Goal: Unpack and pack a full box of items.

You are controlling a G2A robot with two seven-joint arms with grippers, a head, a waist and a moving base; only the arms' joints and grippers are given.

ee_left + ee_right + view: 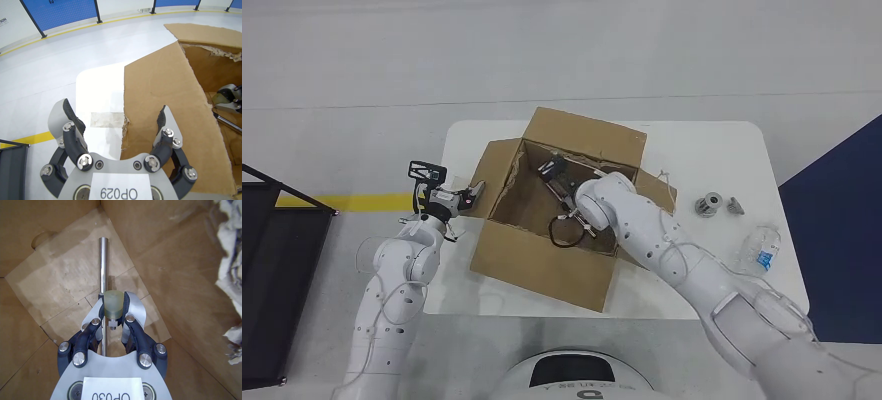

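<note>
The cardboard box sits open on the white bench. Inside it, the right claw is clenched on a yellowish cylinder, with a steel rod just beside it. The left claw hangs released over the box's side flap. 1 water bottle lies well apart.

Top view. The box sits at centre frame, its opening ringed by spread flaps. The right arm crosses the opening from the lower right. Its right gripper is clamped on a pale roller near the far corner, with a steel rod running below it. The box floor left of the arm lies bare. Crumpled paper lines one wall. The left gripper, jaws apart, hangs over the left flap's edge. The table is bare at upper right. Near the right edge stand two metal fittings and a bottle.
</note>
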